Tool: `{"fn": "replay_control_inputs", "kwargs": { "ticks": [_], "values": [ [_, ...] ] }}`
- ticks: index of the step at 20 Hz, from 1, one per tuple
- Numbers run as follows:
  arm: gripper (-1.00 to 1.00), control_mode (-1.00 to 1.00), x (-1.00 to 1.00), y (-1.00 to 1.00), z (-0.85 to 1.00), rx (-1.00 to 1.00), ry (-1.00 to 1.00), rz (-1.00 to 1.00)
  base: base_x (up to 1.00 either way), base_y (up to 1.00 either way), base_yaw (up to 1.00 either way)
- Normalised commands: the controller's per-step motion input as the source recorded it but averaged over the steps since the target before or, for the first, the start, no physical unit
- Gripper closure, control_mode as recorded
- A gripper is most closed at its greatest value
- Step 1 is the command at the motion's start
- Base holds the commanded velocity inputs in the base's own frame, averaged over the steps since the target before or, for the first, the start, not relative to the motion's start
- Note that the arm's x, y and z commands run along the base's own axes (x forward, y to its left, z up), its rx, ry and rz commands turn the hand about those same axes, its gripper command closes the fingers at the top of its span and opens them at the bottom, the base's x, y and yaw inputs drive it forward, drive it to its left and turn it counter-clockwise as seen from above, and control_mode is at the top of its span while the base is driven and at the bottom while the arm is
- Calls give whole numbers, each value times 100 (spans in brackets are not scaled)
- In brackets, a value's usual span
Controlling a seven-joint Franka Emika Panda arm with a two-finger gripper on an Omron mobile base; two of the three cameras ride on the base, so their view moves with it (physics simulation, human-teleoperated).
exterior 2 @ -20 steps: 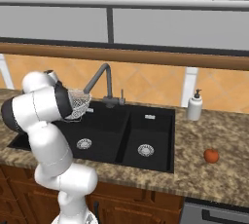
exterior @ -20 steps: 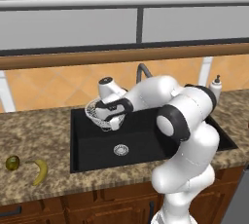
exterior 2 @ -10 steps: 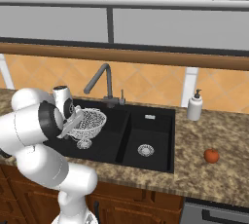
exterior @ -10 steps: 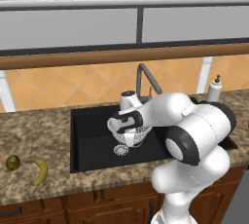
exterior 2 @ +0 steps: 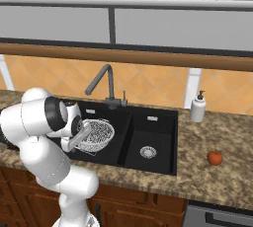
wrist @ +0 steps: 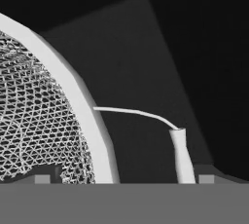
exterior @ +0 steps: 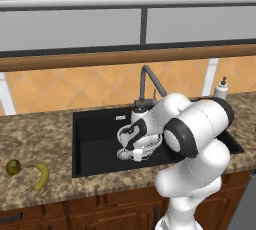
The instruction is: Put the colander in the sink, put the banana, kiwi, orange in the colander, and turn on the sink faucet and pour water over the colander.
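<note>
The white wire-mesh colander [exterior: 146,143] [exterior 2: 98,134] lies tilted in the large basin of the black sink [exterior: 95,139] [exterior 2: 163,122]. My gripper [exterior: 134,151] [exterior 2: 78,140] [wrist: 126,179] is down at the colander's near rim. Its jaws stand open and wide, with the rim [wrist: 73,91] and a thin side handle [wrist: 141,113] between them. The banana [exterior: 41,175] and the kiwi [exterior: 13,166] lie on the counter left of the sink. The orange [exterior 2: 214,158] rests on the counter to its right. The dark sink faucet [exterior: 149,81] [exterior 2: 101,80] rises behind the basin. The water is off.
A white soap bottle [exterior: 220,89] [exterior 2: 198,107] stands on the counter behind the sink's right end. The smaller basin with its silver drain [exterior 2: 147,152] lies right of the colander. A wooden sill runs along the wall above the faucet.
The hand and the colander have come down from beside the faucet into the large basin. The colander now sits low near the drain.
</note>
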Motion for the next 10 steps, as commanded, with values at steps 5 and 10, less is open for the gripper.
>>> {"fn": "replay_control_inputs", "kwargs": {
  "ticks": [5,10],
  "values": [
    [100,-100,30,-20,-44,0,8,-11,0,0,0],
    [100,-100,38,-13,-15,0,0,-2,0,0,0]
  ]
}}
